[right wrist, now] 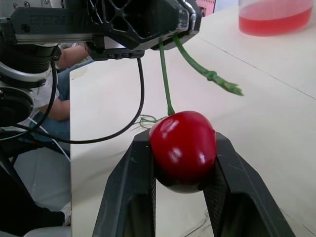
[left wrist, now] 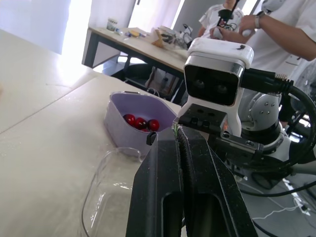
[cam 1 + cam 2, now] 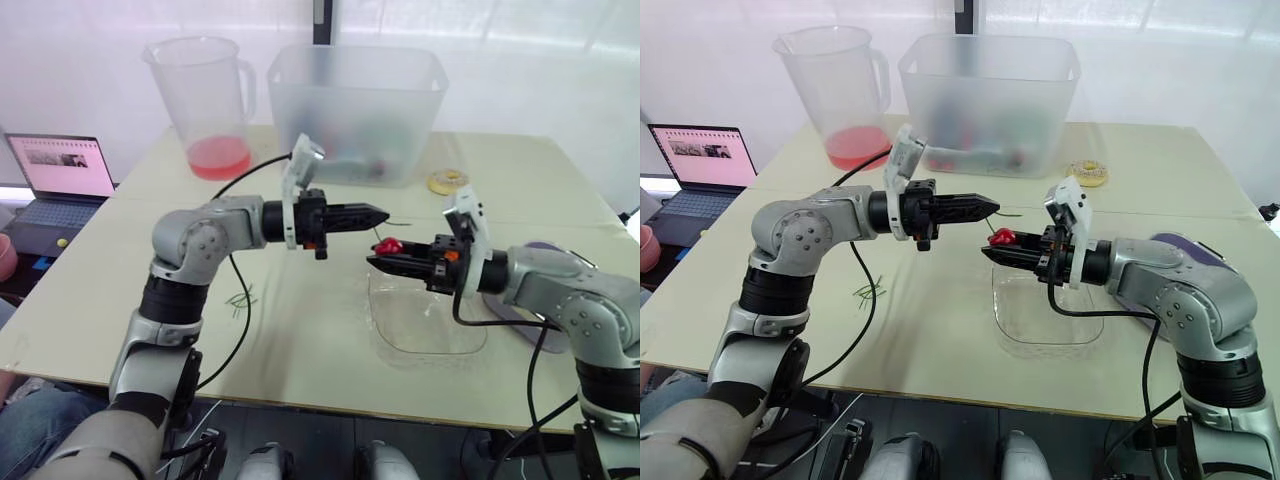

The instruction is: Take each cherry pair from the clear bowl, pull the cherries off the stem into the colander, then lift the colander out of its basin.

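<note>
Cherry [image 1: 182, 148] sits pinched in the right end effector [image 3: 380, 258] over the clear bowl [image 3: 440, 335], its stem [image 1: 164, 79] apparently clamped in the pressed-together left end effector [image 3: 378, 213] at 11 o'clock; a snap could drop it short of the colander [image 2: 123, 133].

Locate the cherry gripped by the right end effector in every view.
Eye views: cherry at centre, at the right end effector tip.
Right wrist view: centre, clamped between that end effector's fingers.
Left wrist view: hidden behind the left end effector.
Shared landmark: the left end effector pinching the green stem.
</note>
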